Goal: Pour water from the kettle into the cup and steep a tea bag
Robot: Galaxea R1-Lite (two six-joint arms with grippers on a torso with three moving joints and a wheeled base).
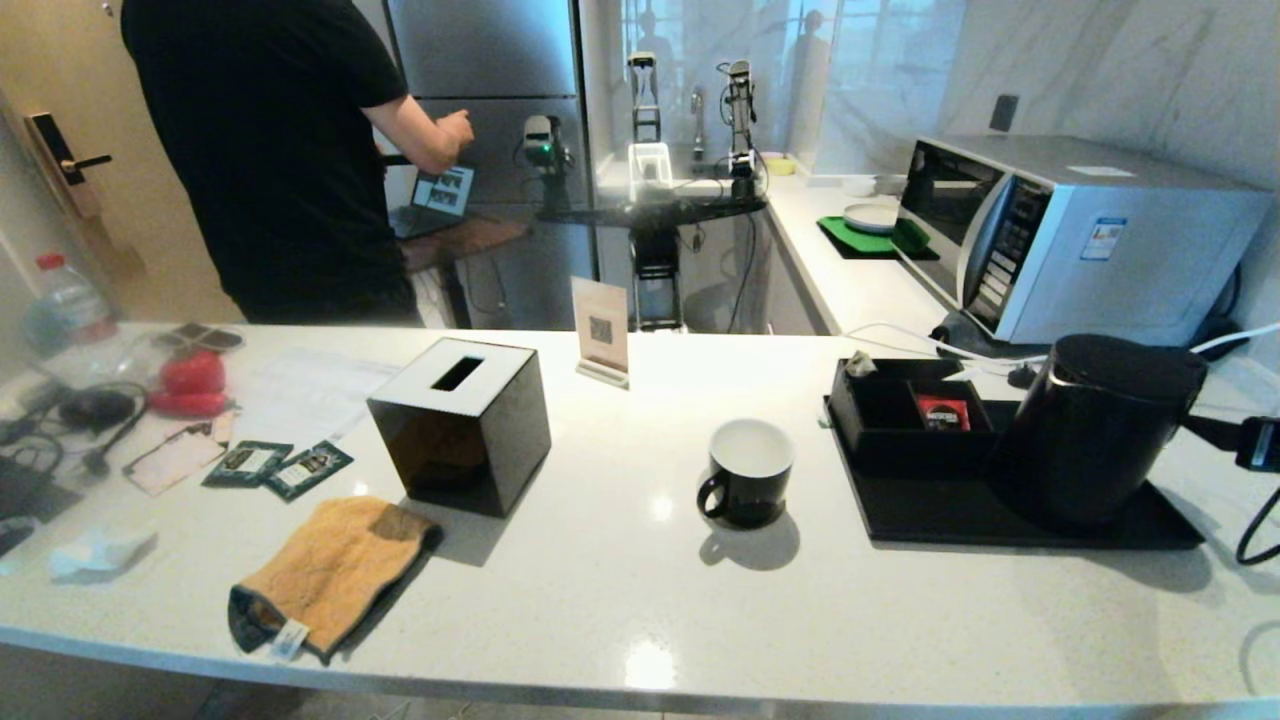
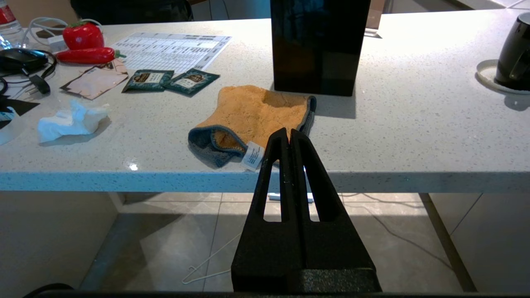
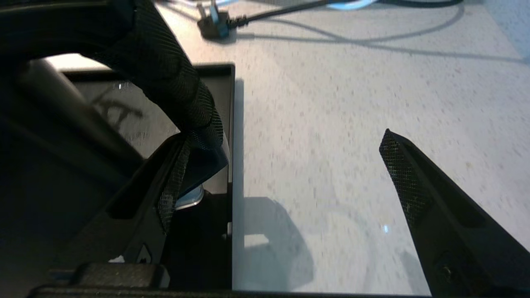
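The left gripper (image 2: 289,134) hangs parked higher than the counter, just beyond its front edge, fingers pressed together, the orange cloth (image 1: 330,570) at its twelve o'clock. At mid-counter the cup (image 1: 748,472) stands upright, its handle turned to about eight o'clock. At the cup's three o'clock the kettle (image 1: 1095,425) stands on a black tray (image 1: 960,510). The right gripper (image 3: 281,165) sits at the kettle's three o'clock with fingers spread wide; one finger (image 3: 176,182) is right against the kettle's handle (image 3: 165,78), the other (image 3: 403,174) is over bare counter.

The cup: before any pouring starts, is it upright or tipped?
Upright: the cup stands on the counter, its white inside facing up, handle to one side.
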